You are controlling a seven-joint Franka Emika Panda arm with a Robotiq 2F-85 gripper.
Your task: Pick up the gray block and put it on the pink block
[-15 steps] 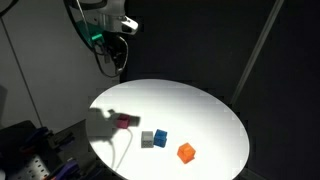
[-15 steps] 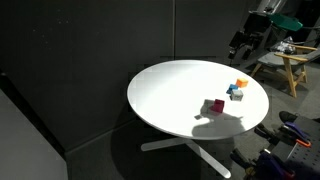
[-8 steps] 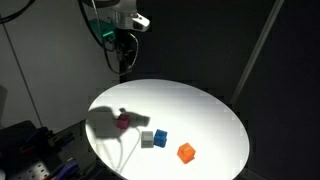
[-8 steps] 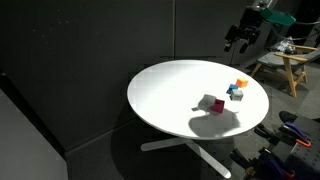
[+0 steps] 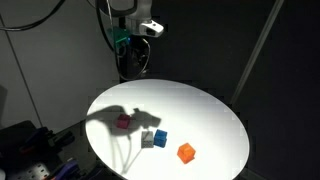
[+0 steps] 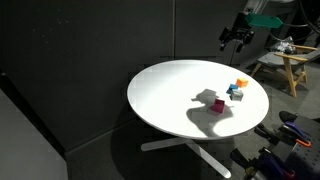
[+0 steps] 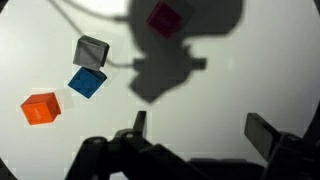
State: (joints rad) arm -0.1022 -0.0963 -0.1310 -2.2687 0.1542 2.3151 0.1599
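Clearly, the claw (image 7: 200, 122) hangs high above the tabletop (image 5: 205, 105), its fingers apart with nothing between them, so the whole reach is yet to be made. The gray block (image 7: 92, 50) lies on the tabletop with the blue block (image 7: 87, 82) just beside it, perhaps touching. The pink block (image 7: 165, 17) sits apart from both, under the arm's shadow (image 7: 165, 70), and the orange block (image 7: 40, 108) lies beyond the blue one.

The chief risk is the crowding. A finger coming down on the blue side of the gray block could land on the blue block, shove it, or clamp both together. In the wrist view the gray block also sits turned relative to the fingers, so closing without rotating might twist it instead of seating it. Later, the pink block offers a base no bigger than the load, so an off-centre release would likely tip the gray block off or nudge the pink block away. The shadow may make that alignment harder to judge.
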